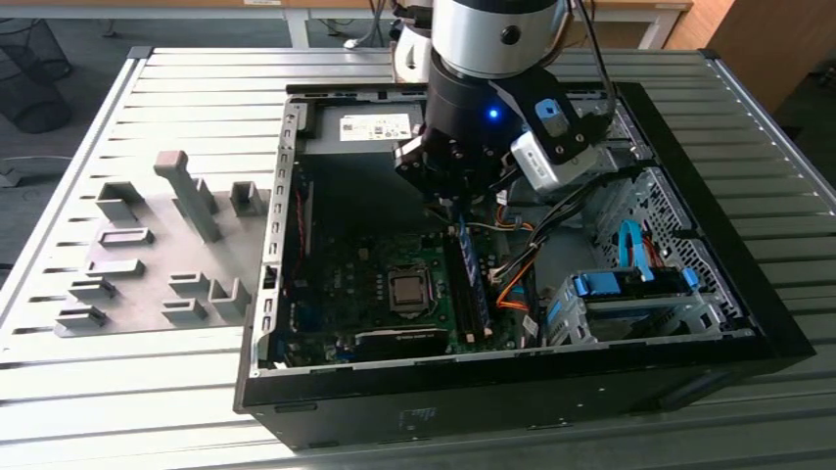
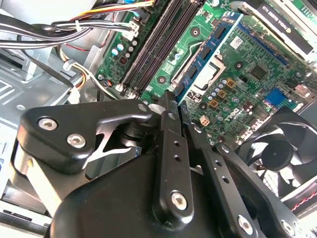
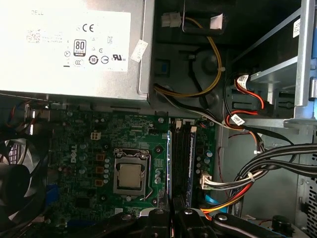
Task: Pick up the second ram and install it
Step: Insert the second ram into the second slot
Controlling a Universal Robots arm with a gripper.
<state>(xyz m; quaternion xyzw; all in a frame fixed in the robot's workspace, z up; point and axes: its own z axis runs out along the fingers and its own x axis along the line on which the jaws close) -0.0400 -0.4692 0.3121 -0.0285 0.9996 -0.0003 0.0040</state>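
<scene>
Hanging over the open steel computer case in the exterior view, the black gripper has a thin blue-green ram stick held on edge in its fingertips above the motherboard. In the second wrist view, its flat, bolted metal fingers are pinched narrow above the ridged black slots. In the first wrist view, the gripper sits just beside those long slots, near the square metal processor socket.

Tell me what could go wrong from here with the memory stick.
1. The gripper holds the memory stick by one end, above the board. The stick is not yet seated, so a push off line might bend it or strain the board.
2. The bundle of cables lies close beside the slots and might snag the gripper.
</scene>
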